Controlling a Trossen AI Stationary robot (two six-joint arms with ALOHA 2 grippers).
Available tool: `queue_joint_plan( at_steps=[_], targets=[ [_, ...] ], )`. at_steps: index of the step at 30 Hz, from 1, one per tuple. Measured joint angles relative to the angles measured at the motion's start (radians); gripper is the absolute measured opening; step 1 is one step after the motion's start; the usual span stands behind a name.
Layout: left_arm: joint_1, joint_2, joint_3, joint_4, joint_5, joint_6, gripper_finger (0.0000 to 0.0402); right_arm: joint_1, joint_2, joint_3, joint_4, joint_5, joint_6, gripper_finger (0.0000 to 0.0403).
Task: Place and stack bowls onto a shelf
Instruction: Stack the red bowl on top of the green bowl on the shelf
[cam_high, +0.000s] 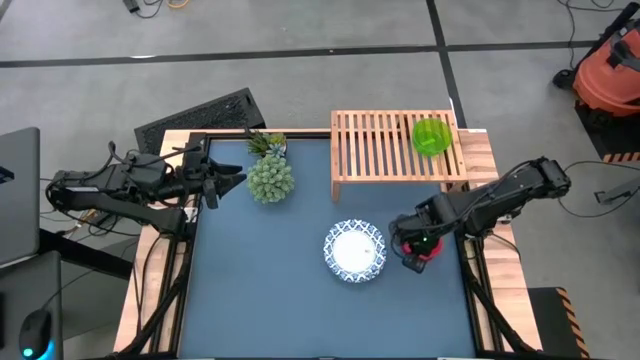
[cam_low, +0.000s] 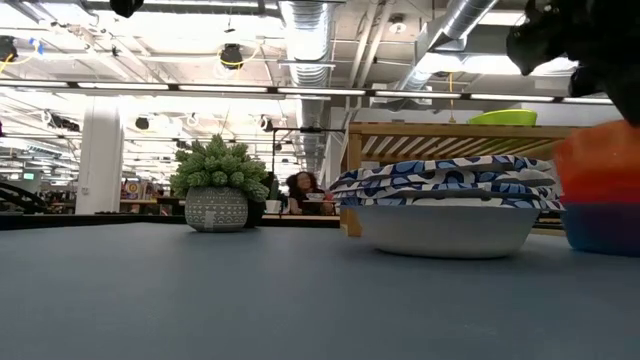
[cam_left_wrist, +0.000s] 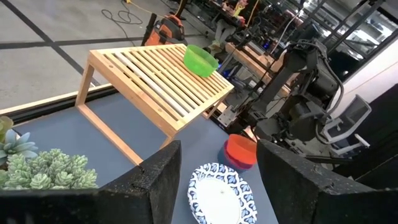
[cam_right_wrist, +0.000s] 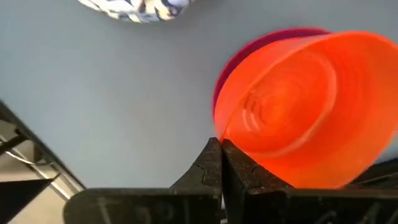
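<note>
A lime green bowl (cam_high: 431, 136) stands on the right part of the light-wood shelf (cam_high: 380, 150) at the table's far side. A stack of white bowls with blue patterned rims (cam_high: 355, 251) rests on the blue tabletop. To its right, a red bowl (cam_low: 598, 165) sits in a blue bowl (cam_low: 600, 228). My right gripper (cam_right_wrist: 221, 149) is shut on the red bowl (cam_right_wrist: 298, 106). My left gripper (cam_high: 228, 183) is open and empty at the table's left edge, beside the plant. My right gripper pinches the red bowl's rim (cam_right_wrist: 219, 132) at its fingertips, one finger inside the bowl and one outside. The fingers come down almost upright from the table's right side. The bowl is tilted in the hold; the rim of the bowl under it (cam_right_wrist: 273, 36) shows behind it.
A spiky green plant in a grey pot (cam_high: 270, 178) stands at the far left, near the shelf's left end. The shelf's left part (cam_high: 365, 140) is bare. A vacuum (cam_high: 610, 70) and cables lie on the floor beyond the table.
</note>
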Motion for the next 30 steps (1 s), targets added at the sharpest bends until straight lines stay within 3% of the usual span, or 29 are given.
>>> queue_joint_plan(
  at_steps=[5,12,14,21,30],
  targets=[
    [0.000,0.000,0.000,0.000,0.000,-0.001,0.0197,-0.007,-0.004,0.108,0.000,-0.028,-0.039,0.0016],
    [0.000,0.000,0.000,0.001,0.000,-0.002,0.0197,-0.020,-0.004,0.434,-0.054,-0.025,-0.178,0.0016],
    [0.000,0.000,0.000,0.001,0.000,-0.002,0.0197,-0.038,-0.004,0.535,-0.111,0.051,-0.208,0.0016],
    [0.000,0.000,0.000,0.001,-0.003,0.004,0.0197,-0.189,-0.005,0.808,-0.367,0.474,-0.244,0.0016],
    [0.000,0.000,0.000,0.001,-0.008,0.009,0.0197,-0.599,0.027,0.851,-0.365,0.558,-0.483,0.0016]
  ],
)
